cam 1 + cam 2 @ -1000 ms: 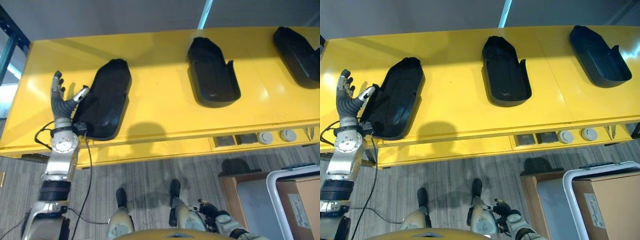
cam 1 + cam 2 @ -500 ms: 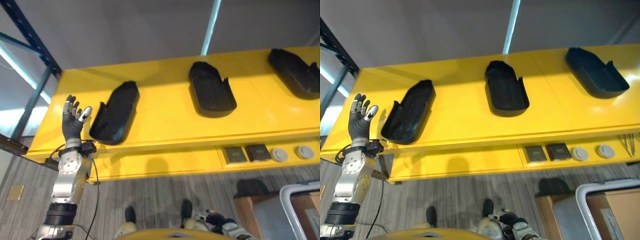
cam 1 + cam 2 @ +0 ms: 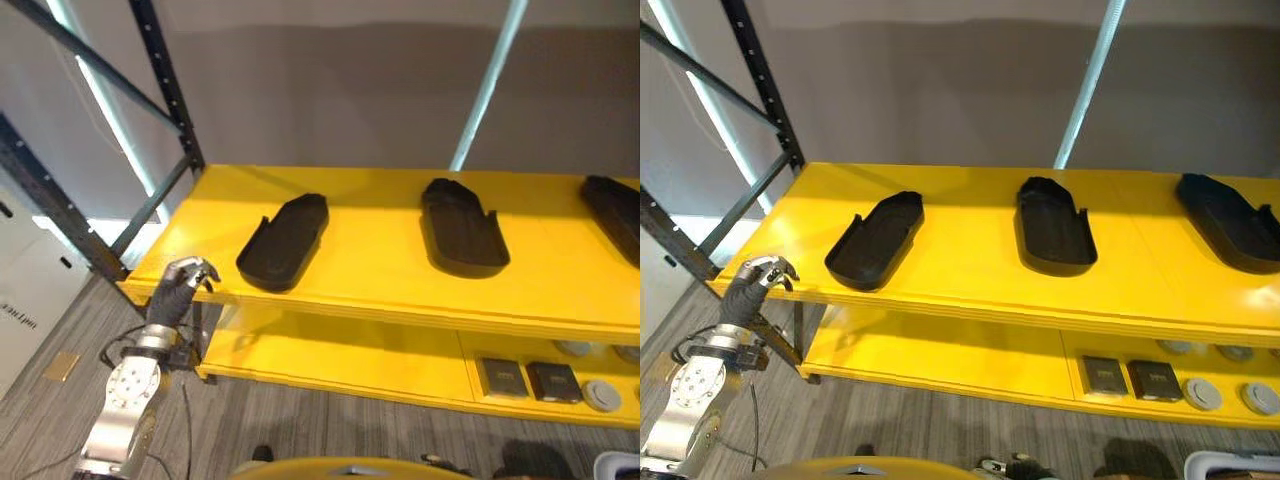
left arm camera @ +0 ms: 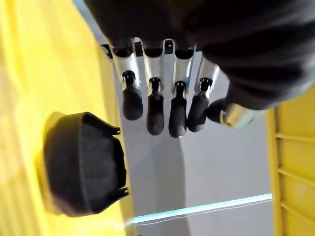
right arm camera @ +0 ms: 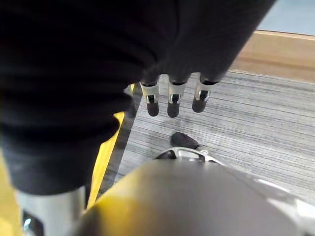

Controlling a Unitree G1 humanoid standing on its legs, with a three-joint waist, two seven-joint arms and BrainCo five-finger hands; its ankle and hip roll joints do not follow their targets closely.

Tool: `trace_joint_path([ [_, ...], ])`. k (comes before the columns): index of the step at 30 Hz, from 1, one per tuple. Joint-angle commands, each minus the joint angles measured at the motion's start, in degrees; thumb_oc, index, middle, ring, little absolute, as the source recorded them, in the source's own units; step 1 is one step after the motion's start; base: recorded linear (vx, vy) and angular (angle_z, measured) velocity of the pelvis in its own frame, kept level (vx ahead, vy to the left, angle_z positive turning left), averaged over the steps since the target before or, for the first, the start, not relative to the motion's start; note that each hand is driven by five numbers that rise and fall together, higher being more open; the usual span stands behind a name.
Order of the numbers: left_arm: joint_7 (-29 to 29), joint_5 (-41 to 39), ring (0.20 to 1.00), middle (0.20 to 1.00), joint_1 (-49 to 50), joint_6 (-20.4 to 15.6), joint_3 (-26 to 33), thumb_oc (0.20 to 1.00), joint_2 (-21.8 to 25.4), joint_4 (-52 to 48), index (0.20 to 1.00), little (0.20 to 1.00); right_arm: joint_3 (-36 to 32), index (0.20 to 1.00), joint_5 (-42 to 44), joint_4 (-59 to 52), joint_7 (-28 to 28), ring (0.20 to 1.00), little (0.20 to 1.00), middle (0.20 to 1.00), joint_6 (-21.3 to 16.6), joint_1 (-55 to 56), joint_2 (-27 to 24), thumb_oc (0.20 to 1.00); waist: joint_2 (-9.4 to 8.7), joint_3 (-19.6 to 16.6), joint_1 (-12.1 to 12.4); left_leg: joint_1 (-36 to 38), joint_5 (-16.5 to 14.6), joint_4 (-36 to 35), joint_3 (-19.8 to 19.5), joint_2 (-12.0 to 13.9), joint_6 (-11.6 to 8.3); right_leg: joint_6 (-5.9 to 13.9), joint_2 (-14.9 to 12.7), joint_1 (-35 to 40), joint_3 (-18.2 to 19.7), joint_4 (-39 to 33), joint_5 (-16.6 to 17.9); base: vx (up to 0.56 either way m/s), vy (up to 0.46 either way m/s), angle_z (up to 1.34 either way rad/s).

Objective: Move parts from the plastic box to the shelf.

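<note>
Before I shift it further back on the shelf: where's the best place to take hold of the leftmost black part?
Probably the near walled end of the leftmost black part, coming from the left front, where the left hand is. It lies hollow side up near the yellow shelf edge, so its raised rim can be pinched.

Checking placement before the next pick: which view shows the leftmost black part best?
The right eye view: the leftmost black part lies whole on the yellow shelf. The left eye view shows it similarly; the left wrist view shows it end-on.

Grey striped floor (image 3: 900,420); grey wall (image 3: 940,90).
</note>
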Motion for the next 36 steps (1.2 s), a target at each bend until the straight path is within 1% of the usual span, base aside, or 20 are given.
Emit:
trace_joint_path([
  [1,-1.58,1.67,0.2,0.2,-3.15,-1.43,2.88,0.2,4.05,-2.12,0.2,0.2,1.25,1.0,-0.42,1.06,1.07,1.0,1.0,1.0,-0.26,-2.45,3.4,1.0,-3.65,3.09,-1.04,2.51,-5.31,0.12,1.07,-0.01,1.09,2.85,-3.56,5.54,0.13,0.87,-9.04,0.0,-0.005,0.05],
  [5,-2.62,1.39,0.2,0.2,-3.29,-1.01,1.46,0.2,4.67,0.35,0.2,0.2,2.52,1.0,-0.45,-0.72,1.33,1.0,1.0,1.0,-0.46,-2.67,3.68,1.0,-3.67,3.38,-1.61,1.99,-5.08,0.12,2.08,0.41,0.91,2.83,-3.23,4.64,1.0,0.71,-8.76,0.0,-0.003,-0.05],
  [8,-2.78,1.41,0.2,0.2,-4.19,-0.74,0.48,0.2,4.85,1.9,0.2,0.2,2.98,1.0,-0.3,-1.8,1.19,1.0,1.0,1.0,-0.62,-2.82,3.34,1.0,-3.68,4.4,-2.48,1.4,-4.9,0.12,2.85,0.67,0.83,2.88,-2.92,3.23,1.91,0.58,-8.31,-0.03,-0.002,-0.15],
  [10,-2.37,-0.14,0.2,0.2,-5.96,-0.73,-0.7,0.2,3.89,5.31,0.2,0.2,3.36,1.0,-0.15,-2.53,0.98,1.0,1.0,1.0,-0.61,-3.22,2.83,1.0,-3.75,5.56,-3.41,0.33,-4.49,0.12,3.65,1.08,0.77,2.88,-2.58,1.09,3.26,0.46,-7.74,-0.08,0.003,-0.28],
  [11,-2.36,-0.15,0.2,0.2,-6.13,-0.83,-0.78,0.2,3.86,5.49,0.2,0.2,3.32,1.0,-0.14,-2.54,0.98,1.0,1.0,1.0,-0.6,-3.26,2.79,1.0,-3.71,5.52,-3.33,0.24,-4.48,0.12,3.71,1.1,0.77,2.86,-2.56,0.95,3.33,0.48,-7.72,-0.06,0.002,-0.34],
  [16,-1.99,-0.65,0.2,0.2,-8.06,-0.74,-1.66,0.2,2.53,8.49,0.2,0.2,2.95,1.0,-0.25,-2.12,0.45,1.0,1.0,1.0,-0.35,-3.17,1.9,1.0,-3.81,7.13,-4.64,-1.38,-4.25,0.12,4.44,1.23,0.92,2.79,-2.38,-1.71,4.63,0.5,-7.22,-0.04,0.004,-0.2],
  [17,-1.98,-0.65,0.2,0.2,-8.14,-0.8,-1.7,0.2,2.51,8.58,0.2,0.2,2.93,1.0,-0.25,-2.11,0.45,1.0,1.0,1.0,-0.35,-3.2,1.88,1.0,-3.79,7.08,-4.58,-1.45,-4.24,0.12,4.49,1.23,0.93,2.79,-2.38,-1.82,4.68,0.52,-7.21,-0.04,0.008,-0.17],
  [18,-1.78,-0.8,0.2,0.2,-8.87,-0.75,-1.89,0.2,2.25,9.15,0.2,0.2,2.86,1.0,-0.5,-1.85,0.17,1.0,1.0,1.0,-0.21,-3.25,1.64,1.0,-3.81,7.65,-5.14,-1.85,-4.25,0.12,4.84,1.25,1.0,2.75,-2.34,-2.84,5.22,0.76,-7.07,-0.04,0.011,-0.2],
  [21,-1.41,-0.4,0.2,0.2,-10.16,-0.91,-2.32,0.2,2.34,10.14,0.2,0.2,4.86,1.0,-3.58,-1.95,-0.04,1.0,1.0,1.0,0.07,-3.5,1.37,1.0,-3.99,8.44,-5.56,-2.5,-4.13,0.12,5.26,1.21,1.11,2.65,-2.36,-4.29,5.98,1.18,-6.88,-0.04,0.006,-0.13],
  [24,-1.23,-0.37,0.2,0.2,-11.12,-1.05,-2.55,0.2,2.25,10.21,0.2,0.2,5.79,1.0,-4.75,-1.88,0.07,1.0,1.0,1.0,0.25,-3.44,1.43,1.0,-4.15,8.72,-5.87,-2.77,-4.1,0.12,5.57,1.12,1.18,2.62,-2.45,-5.12,6.41,1.49,-6.72,-0.01,0.005,-0.17],
  [25,-1.01,-1.0,0.2,0.2,-12.6,-1.26,-3.05,0.2,1.85,10.23,0.2,0.2,6.1,1.0,-4.64,-2.06,0.05,1.0,1.0,1.0,0.34,-3.35,1.68,1.0,-4.4,8.88,-6.38,-3.11,-4.12,0.12,6.04,1.05,1.27,2.59,-2.48,-6.0,7.09,1.7,-6.6,-0.01,0.003,-0.07],
  [30,-0.36,-3.73,0.2,0.2,-15.16,-2.18,-3.01,0.2,0.83,8.75,0.2,0.2,6.33,1.0,-4.17,-2.0,-0.29,1.0,1.0,1.0,0.31,-3.68,2.24,1.0,-4.6,8.72,-6.78,-3.62,-4.1,0.12,6.37,1.04,1.26,2.48,-2.36,-6.79,7.73,1.56,-6.42,0.01,-0.007,-0.06],
  [31,-0.23,-5.25,0.2,0.2,-15.74,-2.58,-2.64,0.2,0.32,7.51,0.2,0.2,6.26,1.0,-3.68,-1.99,-0.31,1.0,1.0,1.0,0.32,-3.72,2.31,1.0,-4.64,8.57,-6.88,-3.68,-4.16,0.12,6.5,1.15,1.25,2.47,-2.32,-6.88,7.82,1.52,-6.42,0.0,0.0,0.0],
  [36,0.8,-4.45,0.2,0.2,-16.92,-2.8,-2.01,0.2,0.44,7.39,0.2,0.2,5.51,1.0,-1.88,-1.84,-0.32,1.0,1.0,1.0,0.21,-3.78,2.45,1.0,-4.65,8.23,-7.04,-3.65,-4.31,0.12,6.64,1.29,1.3,2.4,-2.04,-7.21,8.25,1.56,-6.51,0.02,-0.005,-0.03],
])
